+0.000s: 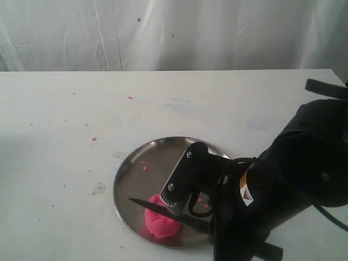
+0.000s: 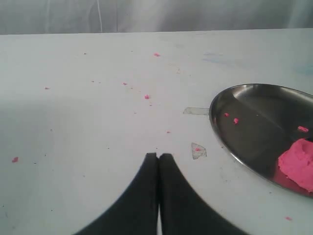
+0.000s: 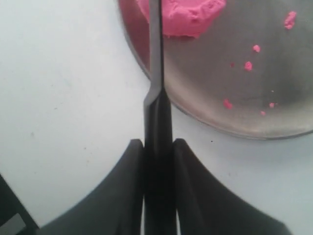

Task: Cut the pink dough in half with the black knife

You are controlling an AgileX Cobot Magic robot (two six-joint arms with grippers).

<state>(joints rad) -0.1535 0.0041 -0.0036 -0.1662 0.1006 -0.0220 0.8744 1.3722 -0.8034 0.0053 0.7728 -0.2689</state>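
**Knife poised over the dough, cut not yet made**

The pink dough (image 1: 161, 222) sits as one lump on the steel plate (image 1: 136, 168), at the part of the plate nearest the exterior camera. A few pink crumbs (image 1: 145, 168) lie elsewhere on the plate, farther from the camera than the lump, and more are scattered over the white table (image 1: 65, 163).

The right gripper (image 3: 158, 147) is clamped on the handle of the black knife (image 1: 157, 207), its two fingers pressed against either side of the handle. The blade runs out from the gripper and crosses the top of the dough, with the point sticking out past the lump on the far side from the arm. In the right wrist view the blade's long line passes over the lump to one side of its middle, not dead centre. Whether the edge touches the dough or hangs just above it I cannot tell.

The left gripper (image 2: 158, 157) rests with its fingers pressed together and nothing between them, off the plate and well apart from the dough. The right arm is plainly the nearer one.

Judging from this, the next move is a straight push down through the lump; shifting the blade towards the middle first would give more even halves.
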